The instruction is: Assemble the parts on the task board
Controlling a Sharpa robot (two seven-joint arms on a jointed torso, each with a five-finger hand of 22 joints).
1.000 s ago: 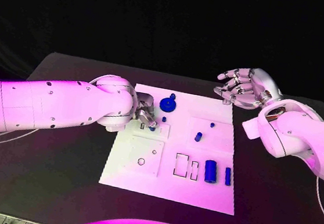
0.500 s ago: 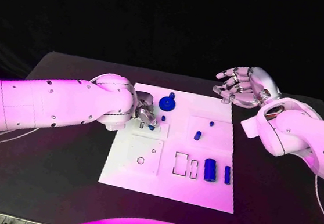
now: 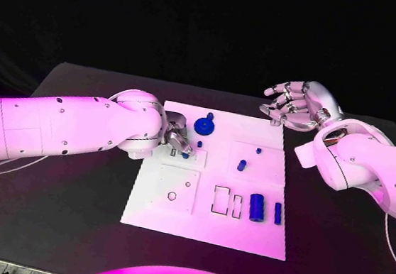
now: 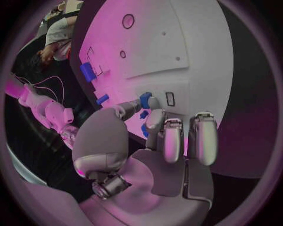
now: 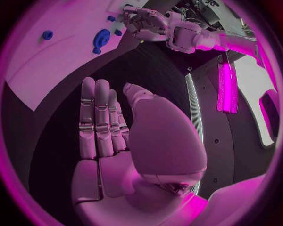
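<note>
The task board (image 3: 204,232) is a flat white plate lying in the middle of the black table (image 3: 68,229), its face cut with shallow outlined recesses: small rectangles, an oval slot and round holes. No writing can be read on it.

Near the board's far edge stands a round blue disc part (image 3: 205,126) with a short peg rising from it. Toward the near right corner a blue cylinder (image 3: 257,207) lies on its side, with a slimmer blue bar (image 3: 277,213) just beside it. A small blue peg (image 3: 242,165) sits near the board's middle.

The left hand (image 3: 176,140) is over the board's far left area, thumb and fingers brought together on a small blue part (image 4: 145,99) at a rectangular recess; the wrist view shows the fingertips touching it.

The right hand (image 3: 299,106) hovers beyond the board's far right corner, over the table, fingers loosely spread and holding nothing.
</note>
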